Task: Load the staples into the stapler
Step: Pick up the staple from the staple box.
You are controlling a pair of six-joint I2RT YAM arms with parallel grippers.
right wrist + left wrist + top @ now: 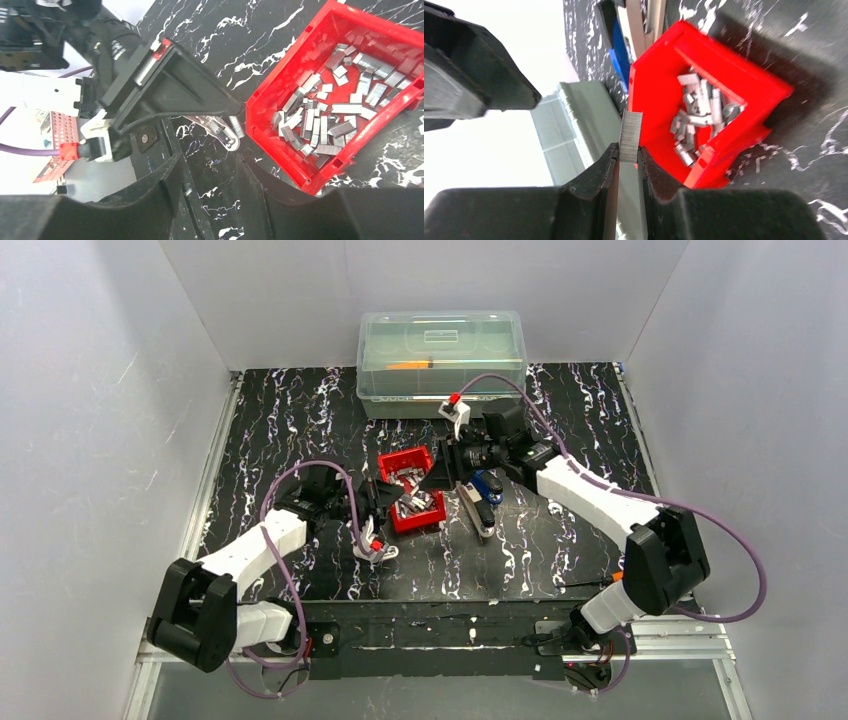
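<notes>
While the left gripper (628, 160) clamps a staple strip (630, 134), the stapler (480, 510) lies across the red bin (744, 70), nearer the empty, parted right gripper (210, 165).

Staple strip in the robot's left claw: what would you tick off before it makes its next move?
1. The left gripper holds one staple strip: ok, it is pinched by one end.
2. The strip sits straight in the grip: ok, it stands in line with the gripper.
3. The right gripper is free to help: ok, it is open and empty.
4. The stapler is open for loading: cannot tell. It lies to the right of the red bin, and its channel is not clear to see.
5. The path from strip to stapler is free: not ok. In the top view the red bin and the right gripper lie between them.
</notes>
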